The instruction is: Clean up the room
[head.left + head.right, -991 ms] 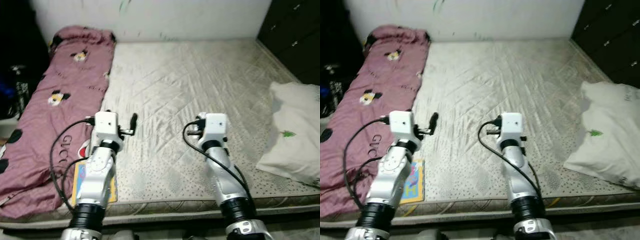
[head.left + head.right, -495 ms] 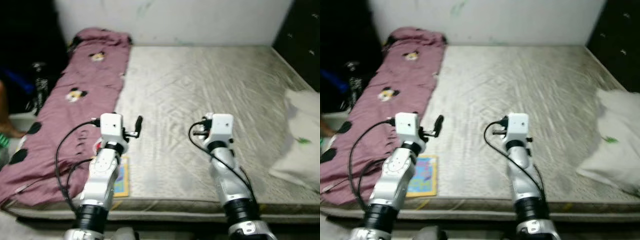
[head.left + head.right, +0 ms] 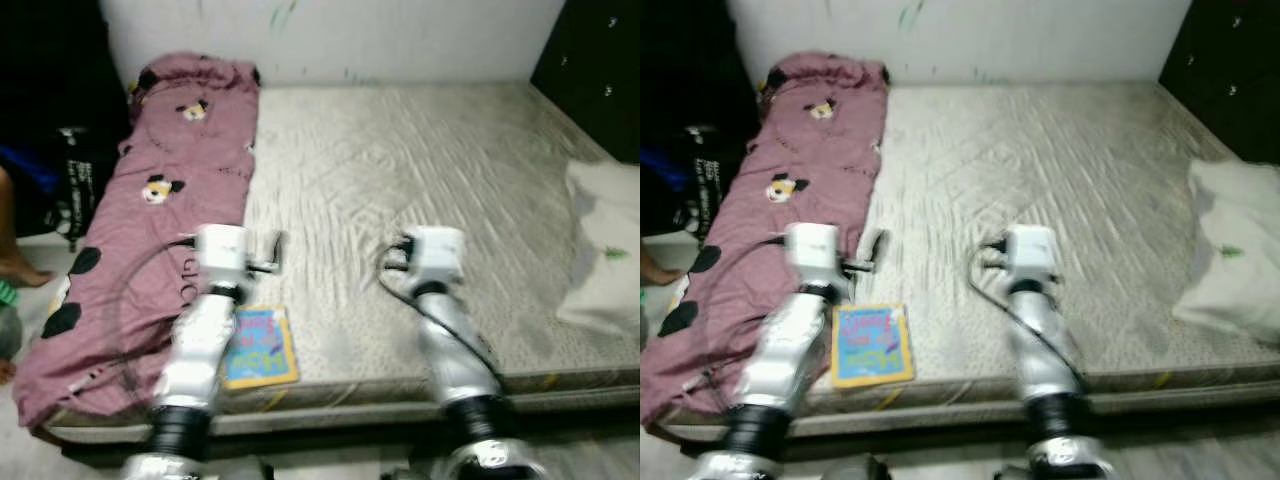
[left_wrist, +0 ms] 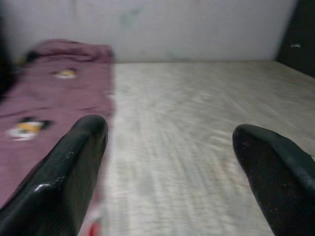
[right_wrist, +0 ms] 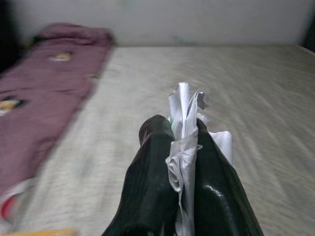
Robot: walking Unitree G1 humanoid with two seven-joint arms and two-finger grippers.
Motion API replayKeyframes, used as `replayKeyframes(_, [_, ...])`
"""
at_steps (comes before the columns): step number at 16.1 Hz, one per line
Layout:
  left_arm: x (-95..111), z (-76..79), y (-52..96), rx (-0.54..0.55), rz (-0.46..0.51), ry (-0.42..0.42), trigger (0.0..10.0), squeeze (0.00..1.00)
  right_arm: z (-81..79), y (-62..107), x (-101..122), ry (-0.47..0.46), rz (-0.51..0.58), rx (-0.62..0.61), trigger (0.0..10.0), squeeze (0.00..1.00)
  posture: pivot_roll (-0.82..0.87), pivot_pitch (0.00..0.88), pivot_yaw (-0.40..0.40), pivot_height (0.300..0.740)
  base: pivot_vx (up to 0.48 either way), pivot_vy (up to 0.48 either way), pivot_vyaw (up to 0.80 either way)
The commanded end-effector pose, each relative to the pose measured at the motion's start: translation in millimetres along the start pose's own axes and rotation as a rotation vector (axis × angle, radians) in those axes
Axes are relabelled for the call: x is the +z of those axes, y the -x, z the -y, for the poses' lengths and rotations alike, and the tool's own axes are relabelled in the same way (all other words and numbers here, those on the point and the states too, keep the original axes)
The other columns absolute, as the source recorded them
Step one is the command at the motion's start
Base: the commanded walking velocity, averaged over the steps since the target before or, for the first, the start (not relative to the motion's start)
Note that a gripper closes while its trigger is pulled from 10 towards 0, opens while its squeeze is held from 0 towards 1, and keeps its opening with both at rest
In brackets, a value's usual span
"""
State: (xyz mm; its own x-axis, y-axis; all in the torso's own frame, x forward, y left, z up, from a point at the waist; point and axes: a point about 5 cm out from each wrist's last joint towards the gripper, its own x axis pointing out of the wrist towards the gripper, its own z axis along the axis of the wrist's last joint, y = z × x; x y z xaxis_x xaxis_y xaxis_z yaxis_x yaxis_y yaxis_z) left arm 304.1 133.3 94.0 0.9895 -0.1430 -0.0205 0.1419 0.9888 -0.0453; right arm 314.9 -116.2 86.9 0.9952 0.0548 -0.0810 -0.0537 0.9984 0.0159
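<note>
**Robot facing a bed with a scrap of wrapper in its right gripper**

The right gripper (image 5: 183, 147) is pinching a crumpled white wrapper (image 5: 184, 115) between its closed fingers, holding it above the bare mattress (image 3: 420, 170). The left gripper (image 4: 170, 162) is hovering with its fingers spread wide apart, gripping nothing. A maroon blanket (image 3: 165, 210) (cartoon mouse print) is lying along the mattress's left side. A colourful book (image 3: 872, 343) is resting at the mattress's near edge, just beside the blanket. A white pillow (image 3: 1230, 250) is sitting at the right edge. A person's bare foot (image 3: 22, 268) is showing on the floor at far left.
</note>
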Motion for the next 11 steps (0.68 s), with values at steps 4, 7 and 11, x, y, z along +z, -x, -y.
replayKeyframes(4, [1.5, 8.0, -2.4, -0.016, 0.003, 0.009, 10.0, 0.0, 9.0, -2.1, 4.9, 0.018, 0.016, -0.021, 10.0, 0.0, 0.03, 0.0, 0.023, 0.74, 0.0, 0.48, 0.0])
replayKeyframes(7, [1.8, 7.4, -2.9, -0.014, 0.004, 0.01, 10.0, 0.0, 8.5, -2.6, 5.1, 0.021, 0.016, -0.019, 10.0, 0.0, 0.03, 0.0, 0.024, 0.74, 0.0, 0.48, 0.0])
replayKeyframes(11, [1.8, 8.2, -3.7, -0.013, 0.007, 0.01, 10.0, 0.0, 9.7, -3.3, 4.7, 0.001, 0.014, -0.018, 10.0, 0.0, 0.03, 0.0, 0.02, 0.74, 0.0, 0.48, 0.0])
